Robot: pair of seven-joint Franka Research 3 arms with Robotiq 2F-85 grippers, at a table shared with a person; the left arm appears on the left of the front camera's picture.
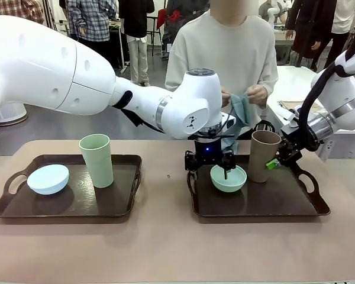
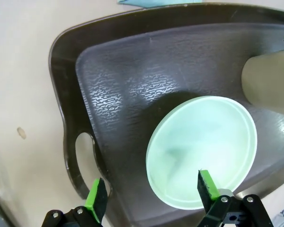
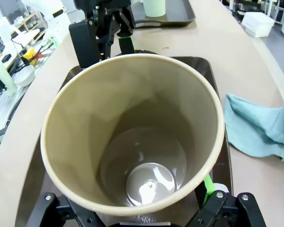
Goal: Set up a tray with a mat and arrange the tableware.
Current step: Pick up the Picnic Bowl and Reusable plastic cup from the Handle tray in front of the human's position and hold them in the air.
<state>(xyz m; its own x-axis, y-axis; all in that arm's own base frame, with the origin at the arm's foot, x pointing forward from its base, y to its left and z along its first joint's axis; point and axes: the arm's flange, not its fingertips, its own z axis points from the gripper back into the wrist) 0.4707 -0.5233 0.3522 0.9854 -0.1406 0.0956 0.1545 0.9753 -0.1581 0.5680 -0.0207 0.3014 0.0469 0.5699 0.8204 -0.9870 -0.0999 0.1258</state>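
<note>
Bearings refer to the front view: 12 o'clock is the person's side of the bench (image 1: 165, 248), 6 o'clock the robot's side.

1. Trays. Two dark brown trays with cut-out handles lie flat on the bench. The left tray (image 1: 121, 204) is at 9 o'clock and the right tray (image 1: 296, 204) at 3 o'clock, well apart.

2. Left tray. The pale blue bowl (image 1: 47, 179) sits at the tray's 9 o'clock end. The light green cup (image 1: 96, 160) stands upright at 3 o'clock of that bowl, apart from it.

3. Right tray. The mint green bowl (image 1: 228, 178) rests upright at the tray's 9 o'clock end. The brown cup (image 1: 264, 155) stands upright just beside it at 2 o'clock. Whether the two touch cannot be determined.

4. Left tool (image 2: 151, 194). The left arm (image 1: 59, 65) reaches across the middle, and the tool points down over the mint green bowl's 9 o'clock rim. Its jaws are spread apart and straddle the rim. One green pad (image 2: 207, 188) is inside the bowl's outline, the other outside it over the tray's handle end. Nothing is gripped.

5. Right tool (image 1: 273, 161). It comes in low from 3 o'clock at the brown cup. The jaws are spread wide with the cup between them. One green pad shows at the cup's 3 o'clock side. Whether it touches the cup wall cannot be determined.

6. Person. At 12 o'clock, the person's hands (image 1: 257, 93) hold a teal cloth (image 1: 241, 109) above the bench's far edge.
</note>
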